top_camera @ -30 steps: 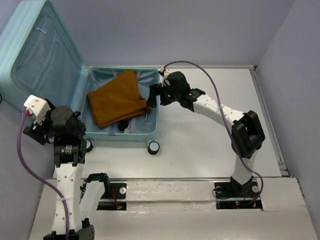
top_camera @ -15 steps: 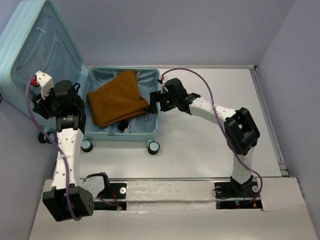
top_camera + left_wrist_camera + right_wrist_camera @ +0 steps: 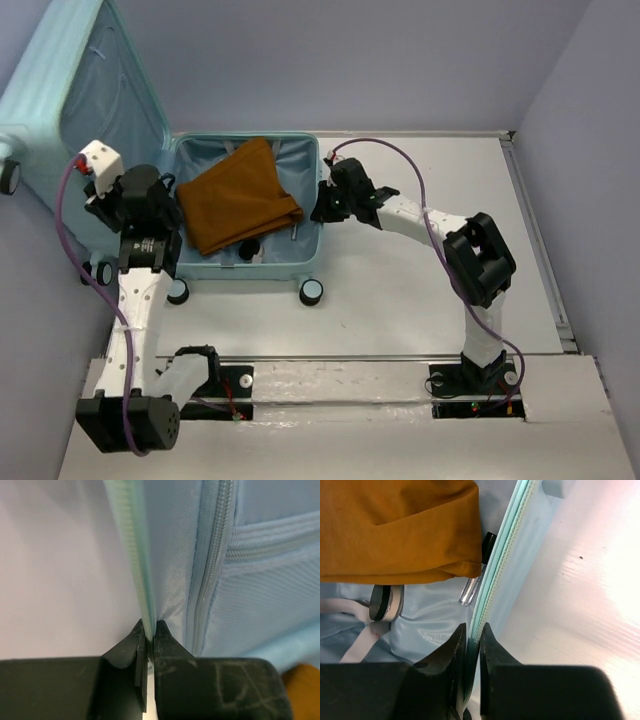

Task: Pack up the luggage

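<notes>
Since a second ago the lid of the luggage (image 3: 105, 110) has swung up from its backward lean toward upright, and the left arm has travelled with it, closing on the lid's edge. The right arm has closed in on the opposite side.

Now the luggage lies open at the back left of the bench (image 3: 420, 290), its base shell flat and its lid standing steeply at the left, light blue lining facing the base. The left end effector (image 3: 148, 627) is clenched on the lid's thin rim, one finger on the outer shell side and one on the lining side, beside the lining zipper (image 3: 212, 565). The right end effector (image 3: 471, 630) is clenched on the right-hand rim of the base shell, pinching the zipper-toothed edge.

Inside the base a folded mustard cloth (image 3: 235, 195) lies across the middle. Near its front edge sits a small black-and-white round item (image 3: 385, 605), possibly a roll of tape; the view is too poor to tell. A clear tube (image 3: 470, 590) lies against the right wall. One caster wheel (image 3: 311, 292) shows at the front right corner.
</notes>
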Robot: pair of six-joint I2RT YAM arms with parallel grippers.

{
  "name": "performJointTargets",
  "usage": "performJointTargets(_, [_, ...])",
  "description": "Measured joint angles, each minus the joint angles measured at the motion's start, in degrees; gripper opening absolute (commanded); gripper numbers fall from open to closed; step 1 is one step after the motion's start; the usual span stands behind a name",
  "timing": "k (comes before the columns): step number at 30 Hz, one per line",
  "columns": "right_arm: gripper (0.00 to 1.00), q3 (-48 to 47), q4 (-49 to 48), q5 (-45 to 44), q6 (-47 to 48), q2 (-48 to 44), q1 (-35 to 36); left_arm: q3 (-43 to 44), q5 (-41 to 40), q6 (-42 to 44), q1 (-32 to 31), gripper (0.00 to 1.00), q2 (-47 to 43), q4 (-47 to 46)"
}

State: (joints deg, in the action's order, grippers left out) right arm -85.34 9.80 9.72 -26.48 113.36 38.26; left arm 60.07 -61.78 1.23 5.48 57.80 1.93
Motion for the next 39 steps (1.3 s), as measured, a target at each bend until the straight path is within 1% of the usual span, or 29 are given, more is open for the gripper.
performJointTargets(2, [0.07, 0.04, -0.07, -0.7, -0.92, -0.02, -0.09, -0.5, -1.68, 2.1, -6.78, 0.06, -1.88, -0.55])
performJointTargets(3, [0.07, 0.04, -0.13, -0.74, -0.92, -0.02, -0.15, -0.9, -2.29, 3.5, -12.0, 0.06, -3.23, -1.11])
performJointTargets(6, [0.07, 0.11, -0.26, -0.76, -0.92, -0.02, -0.37, -1.9, -4.96, 7.26, -24.11, 0.06, -6.67, -2.23])
performJointTargets(7, [0.07, 0.22, -0.39, -0.76, -0.9, -0.02, -0.37, -2.14, -5.7, 8.44, -27.58, 0.06, -7.45, -2.23])
performJointTargets(10, [0.07, 0.33, -0.5, -0.94, -0.79, -0.04, -0.37, -3.87, -8.46, 12.31, -40.89, 0.06, -9.22, -0.76])
performJointTargets(11, [0.07, 0.33, -0.52, -0.98, -0.76, -0.04, -0.37, -4.31, -9.38, 12.98, -43.32, 0.06, -9.25, -0.15])
performJointTargets(12, [0.07, 0.33, -0.55, -1.11, -0.76, -0.04, -0.37, -4.72, -11.08, 13.75, -47.17, 0.12, -9.05, 0.9])
performJointTargets(13, [0.07, 0.33, -0.7, -1.22, -0.76, -0.04, -0.37, -5.07, -11.96, 14.01, -50.62, 0.24, -8.52, 2.36])
performJointTargets(14, [0.07, 0.33, -0.76, -1.42, -0.74, -0.07, -0.42, -5.11, -12.85, 13.68, -55.04, 0.66, -7.34, 5.46])
performJointTargets(15, [0.07, 0.42, -0.85, -1.6, -0.68, -0.07, -0.52, -5.11, -13.57, 13.0, -58.4, 0.91, -6.4, 7.91])
performJointTargets(16, [0.07, 0.68, -1.09, -1.68, -0.59, -0.13, -0.7, -5.07, -12.28, 10.99, -61.68, 0.99, -5.6, 10.56])
performJointTargets(18, [0.07, 1.57, -1.88, -1.09, -0.68, -0.46, -1.38, -4.22, -6.78, 6.23, -68.52, 0.99, -4.46, 11.34])
performJointTargets(20, [0.07, 2.67, -3.39, -0.11, -1.07, -0.83, -1.84, -1.42, -0.04, 2.78, -74.77, 0.99, -4.28, 12.5])
performJointTargets(21, [0.07, 3.54, -4.5, 0.07, -1.22, -1.22, -2.32, 0.22, 2.82, 1.27, -76.87, 0.99, -4.63, 12.48])
performJointTargets(24, [0.07, 7.87, -8.24, 1.53, -1.95, -3.06, -4.0, 6.4, 10.95, -1.99, -77.44, 0.99, -5.73, 12.85])
performJointTargets(27, [0.07, 11.61, -11.28, 3.17, -2.34, -4.81, -6.38, 11.43, 17.4, -4.15, -77.29, 0.99, -7.23, 11.93])
performJointTargets(28, [0.07, 14.4, -13.16, 3.91, -2.69, -6.32, -7.45, 13.64, 19.8, -5.33, -76.76, 0.99, -7.28, 11.52])
performJointTargets(30, [0.07, 16.76, -13.68, 4.94, -2.69, -8.2, -9.05, 16.55, 21.35, -6.78, -75.25, 0.99, -6.54, 11.63])
performJointTargets(31, [0.07, 18.36, -13.53, 5.29, -2.36, -9.62, -10.29, 18.95, 23.1, -8.09, -72.32, 0.99, -5.66, 12.63])
performJointTargets(32, [0.07, 19.63, -13.14, 5.73, -2.01, -10.8, -11.5, 21.18, 24.68, -9.31, -67.73, 0.98, -4.37, 12.92])
performJointTargets(33, [0.07, 20.44, -12.7, 5.9, -1.75, -11.76, -12.66, 23.04, 28.2, -10.8, -60.61, 0.97, -2.73, 12.9])
performJointTargets(34, [0.14, 21.05, -12.11, 6.01, -1.33, -12.57, -13.81, 23.8, 30.21, -12.15, -54.45, 0.97, -1.25, 13.03])
performJointTargets(36, [0.4, 21.9, -10.86, 6.62, -0.42, -13.97, -16.63, 24.15, 34.95, -14.91, -42.75, 0.97, 2.23, 13.51])
performJointTargets(37, [0.71, 22.25, -10.23, 7.28, -0.09, -14.4, -18.25, 24.13, 36.74, -15.87, -36.92, 0.97, 4.11, 14.08])
performJointTargets(38, [0.84, 22.51, -9.68, 7.78, -0.22, -14.88, -19.61, 23.96, 39.67, -17.31, -32.02, 0.97, 5.97, 14.12])
performJointTargets(39, [0.9, 22.64, -8.68, 8.15, -0.26, -15.52, -21.22, 23.69, 42.23, -18.45, -27.58, 0.97, 8.2, 14.16])
